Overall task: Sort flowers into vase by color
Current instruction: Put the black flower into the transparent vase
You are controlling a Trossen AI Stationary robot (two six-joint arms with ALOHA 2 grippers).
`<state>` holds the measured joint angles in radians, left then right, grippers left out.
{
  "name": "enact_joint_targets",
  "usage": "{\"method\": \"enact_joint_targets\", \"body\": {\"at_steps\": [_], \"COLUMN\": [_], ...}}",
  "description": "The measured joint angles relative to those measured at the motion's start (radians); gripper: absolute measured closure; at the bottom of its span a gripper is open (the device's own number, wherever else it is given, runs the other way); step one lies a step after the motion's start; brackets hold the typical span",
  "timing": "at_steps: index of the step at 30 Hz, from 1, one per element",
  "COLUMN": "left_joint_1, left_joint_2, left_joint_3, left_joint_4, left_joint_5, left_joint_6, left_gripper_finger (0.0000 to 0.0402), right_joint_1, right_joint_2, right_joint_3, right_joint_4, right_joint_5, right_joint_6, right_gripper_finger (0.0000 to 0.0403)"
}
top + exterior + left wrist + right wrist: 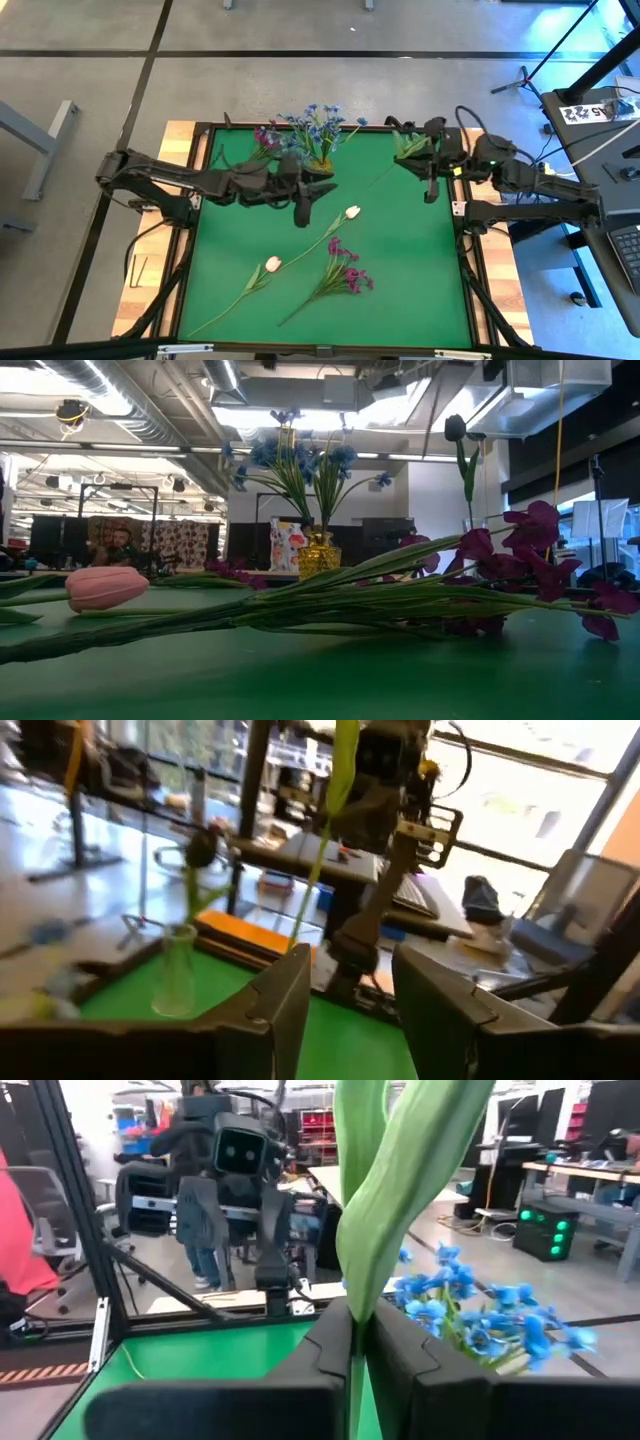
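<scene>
My right gripper [405,153] [360,1350], at the far right of the green table [400,290], is shut on a green flower stem with long leaves [400,1180]; its blossom is out of view. My left gripper [325,184] [350,1010] hovers open and empty near the table's middle, facing the right arm. Blue flowers [318,125] stand in a gold vase [318,555]. One tulip [200,845] stands in a clear flask [178,975]. Two pale tulips [352,212] [272,264] and a magenta flower [345,272] lie flat on the table. My right gripper pinches the stem and its wrapped leaf [357,1295] between its two fingers. The fingers reach in level from the table's right side and lie across the stem. The stem stands roughly upright, rising well above the fingers [335,780]; its thin lower part shows below them.
More magenta blossoms [265,135] sit at the far left, beside the blue bunch. A black frame [470,280] borders the table. Desks, equipment and a person [120,545] are in the room beyond.
</scene>
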<state>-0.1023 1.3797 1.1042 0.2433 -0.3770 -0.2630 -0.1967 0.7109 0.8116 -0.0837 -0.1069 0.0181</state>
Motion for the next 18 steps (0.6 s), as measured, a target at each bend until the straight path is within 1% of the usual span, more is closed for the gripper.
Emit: {"method": "enact_joint_targets", "body": {"at_steps": [3, 6, 12, 15, 18], "left_joint_1": [-0.016, -0.029, -0.037, -0.036, -0.035], "left_joint_2": [-0.064, -0.123, -0.191, -0.201, -0.201], "left_joint_3": [0.0, 0.0, 0.0, 0.0, 0.0], "left_joint_4": [-0.044, -0.095, -0.215, -0.256, -0.277], "left_joint_5": [-0.068, -0.125, -0.228, -0.269, -0.314], "left_joint_6": [0.03, 0.059, 0.063, 0.063, 0.063], "left_gripper_finger": [0.0262, 0.0262, 0.0262, 0.0262, 0.0262], "right_joint_1": [0.0, 0.0, 0.0, 0.0, 0.0], "right_joint_2": [-0.056, -0.104, -0.123, -0.12, -0.118], "right_joint_3": [0.0, 0.028, 0.135, 0.167, 0.173], "right_joint_4": [-0.042, -0.143, -0.402, -0.478, -0.517], "right_joint_5": [0.017, 0.085, 0.292, 0.395, 0.526], "right_joint_6": [-0.001, -0.019, -0.049, -0.05, -0.055], "right_gripper_finger": [0.0384, 0.0383, 0.0383, 0.0383, 0.0383]}}
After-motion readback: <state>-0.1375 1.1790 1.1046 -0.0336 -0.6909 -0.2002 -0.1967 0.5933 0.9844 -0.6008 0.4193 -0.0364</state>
